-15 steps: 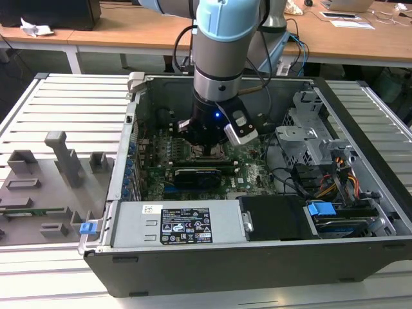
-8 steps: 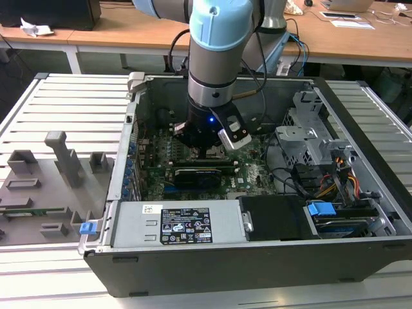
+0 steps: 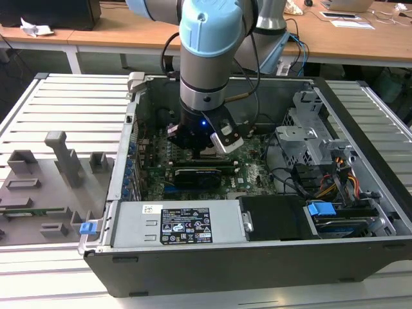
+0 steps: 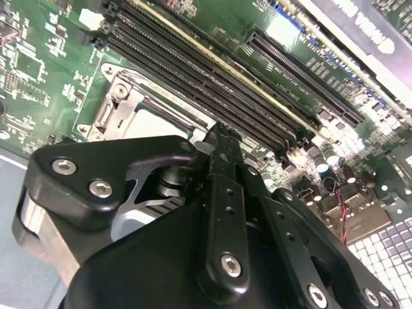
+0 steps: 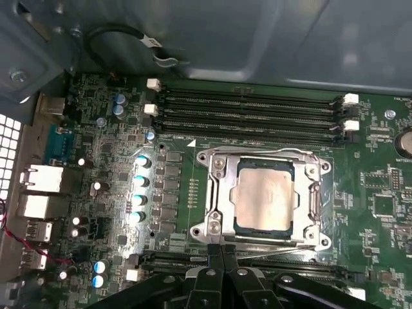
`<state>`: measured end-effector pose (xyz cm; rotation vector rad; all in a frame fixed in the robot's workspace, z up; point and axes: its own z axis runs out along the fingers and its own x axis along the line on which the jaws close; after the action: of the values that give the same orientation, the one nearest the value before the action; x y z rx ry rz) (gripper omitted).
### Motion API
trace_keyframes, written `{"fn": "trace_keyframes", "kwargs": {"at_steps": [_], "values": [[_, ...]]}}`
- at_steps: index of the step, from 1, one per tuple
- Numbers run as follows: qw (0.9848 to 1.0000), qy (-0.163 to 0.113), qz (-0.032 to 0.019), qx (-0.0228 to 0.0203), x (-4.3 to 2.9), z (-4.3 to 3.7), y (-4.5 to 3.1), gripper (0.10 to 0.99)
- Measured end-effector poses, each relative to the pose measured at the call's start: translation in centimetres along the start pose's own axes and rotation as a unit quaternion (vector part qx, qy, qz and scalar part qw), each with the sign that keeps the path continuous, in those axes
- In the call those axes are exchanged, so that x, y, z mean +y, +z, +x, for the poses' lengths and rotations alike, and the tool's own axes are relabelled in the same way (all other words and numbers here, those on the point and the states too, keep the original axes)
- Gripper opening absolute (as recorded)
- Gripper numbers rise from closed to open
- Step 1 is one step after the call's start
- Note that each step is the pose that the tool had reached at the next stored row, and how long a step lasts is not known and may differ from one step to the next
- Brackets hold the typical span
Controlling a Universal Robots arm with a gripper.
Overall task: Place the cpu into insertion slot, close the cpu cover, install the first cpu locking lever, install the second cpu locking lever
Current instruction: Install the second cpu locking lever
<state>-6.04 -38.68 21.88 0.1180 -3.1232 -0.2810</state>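
Observation:
The cpu [image 5: 264, 196], a silvery-grey square chip, lies flat in the motherboard socket. The cpu cover [image 5: 217, 193], a metal frame with a square window, lies down around it. One thin locking lever [image 5: 283, 247] runs along the socket edge nearest my gripper [image 5: 222, 252], whose fingers are shut together at that edge, by the lever's end. Whether they touch it I cannot tell. Another lever [image 5: 257, 152] lies along the opposite edge. In the second wrist view the shut fingertips [image 4: 219, 138] hang just beside the socket [image 4: 125, 103]. The exterior view has my gripper [image 3: 201, 151] low inside the computer case.
Memory slots [image 5: 251, 109] run beside the socket. A long black card [image 3: 196, 174] sits in front of the gripper, with the power supply [image 3: 180, 225] and the drive cage [image 3: 309, 135] nearby. Case walls [image 3: 129, 129] ring the board. A grey fixture tray [image 3: 51, 187] lies at the exterior view's left.

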Motion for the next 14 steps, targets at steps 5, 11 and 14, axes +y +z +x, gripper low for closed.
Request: {"fn": "trace_keyframes", "kwargs": {"at_steps": [5,11,14], "values": [[0.9999,-0.002,-0.0136,-0.0006,-0.39,0.21,0.35,0.106],[0.9995,-0.002,-0.0314,-0.0022,-0.79,0.91,0.50,0.106],[0.9993,-0.003,-0.0359,-0.0028,-0.98,1.06,0.68,0.106]]}}
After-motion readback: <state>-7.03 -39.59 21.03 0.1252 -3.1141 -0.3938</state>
